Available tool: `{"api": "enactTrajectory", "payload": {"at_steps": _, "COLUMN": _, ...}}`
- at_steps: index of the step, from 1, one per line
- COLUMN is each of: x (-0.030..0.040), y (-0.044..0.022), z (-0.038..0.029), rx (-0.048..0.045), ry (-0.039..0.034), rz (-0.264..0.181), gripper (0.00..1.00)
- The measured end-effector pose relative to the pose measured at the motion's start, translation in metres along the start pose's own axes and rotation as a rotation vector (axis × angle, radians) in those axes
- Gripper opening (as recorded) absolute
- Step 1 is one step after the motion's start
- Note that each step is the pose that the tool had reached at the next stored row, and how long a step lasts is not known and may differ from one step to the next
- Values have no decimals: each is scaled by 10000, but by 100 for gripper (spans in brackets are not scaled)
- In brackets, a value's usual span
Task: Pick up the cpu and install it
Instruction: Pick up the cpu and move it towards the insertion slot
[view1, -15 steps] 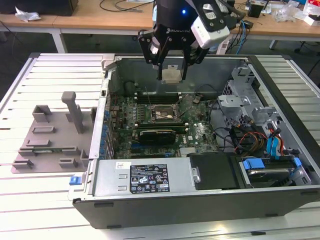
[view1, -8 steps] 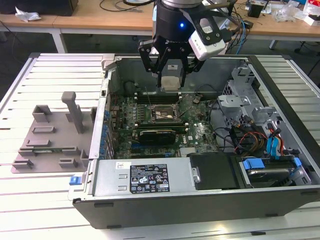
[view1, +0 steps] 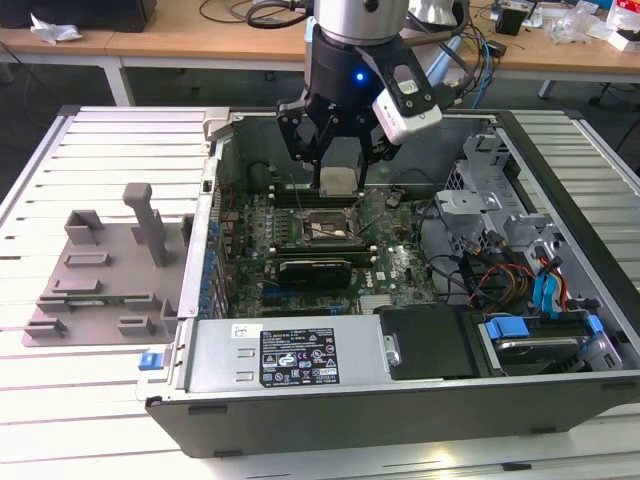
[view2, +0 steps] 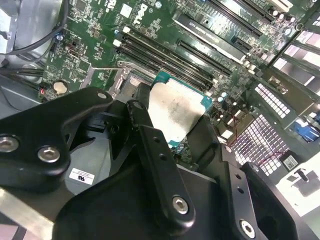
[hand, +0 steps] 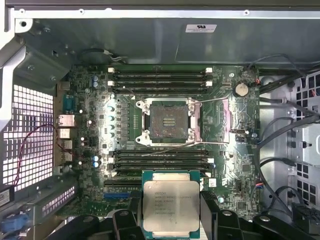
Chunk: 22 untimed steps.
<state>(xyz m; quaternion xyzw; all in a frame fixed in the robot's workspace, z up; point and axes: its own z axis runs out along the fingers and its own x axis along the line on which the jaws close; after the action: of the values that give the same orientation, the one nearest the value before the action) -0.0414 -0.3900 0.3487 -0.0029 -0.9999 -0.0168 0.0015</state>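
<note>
One cpu (hand: 171, 206), pinched by opposite edges in gripper (view1: 340, 178), plate up and level, near open socket (hand: 169, 121), apparently for square seating.

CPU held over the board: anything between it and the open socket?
Nothing visible does. The gripper is shut on the cpu above the motherboard. In the first wrist view the socket lies bare, its thin release levers beside it, not across it.

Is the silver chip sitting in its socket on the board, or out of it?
Out. The gripper holds the cpu above the motherboard, and in the first wrist view the socket lies bare.
</note>
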Motion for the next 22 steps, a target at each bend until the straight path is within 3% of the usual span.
{"api": "enactTrajectory", "payload": {"at_steps": 3, "x": 0, "y": 0, "z": 4, "rx": -3, "ry": -1, "rz": 0, "gripper": 55}}
{"api": "enactTrajectory", "payload": {"at_steps": 5, "x": 0, "y": 37, "z": 8, "rx": -5, "ry": -2, "rz": 0, "gripper": 55}}
{"api": "enactTrajectory", "payload": {"at_steps": 7, "x": 1, "y": 132, "z": 14, "rx": -6, "ry": -2, "rz": -1, "gripper": 55}}
{"api": "enactTrajectory", "payload": {"at_steps": 9, "x": 1, "y": 177, "z": 16, "rx": -7, "ry": -1, "rz": 0, "gripper": 55}}
{"api": "enactTrajectory", "payload": {"at_steps": 12, "x": 2, "y": 299, "z": 28, "rx": -7, "ry": -2, "rz": 0, "gripper": 55}}
{"api": "enactTrajectory", "payload": {"at_steps": 17, "x": 2, "y": 378, "z": 149, "rx": -6, "ry": -1, "rz": 0, "gripper": 55}}
{"api": "enactTrajectory", "payload": {"at_steps": 20, "x": 2, "y": 393, "z": 204, "rx": -7, "ry": -2, "rz": 0, "gripper": 55}}
{"api": "enactTrajectory", "payload": {"at_steps": 22, "x": 1, "y": 401, "z": 275, "rx": -7, "ry": -1, "rz": -1, "gripper": 55}}
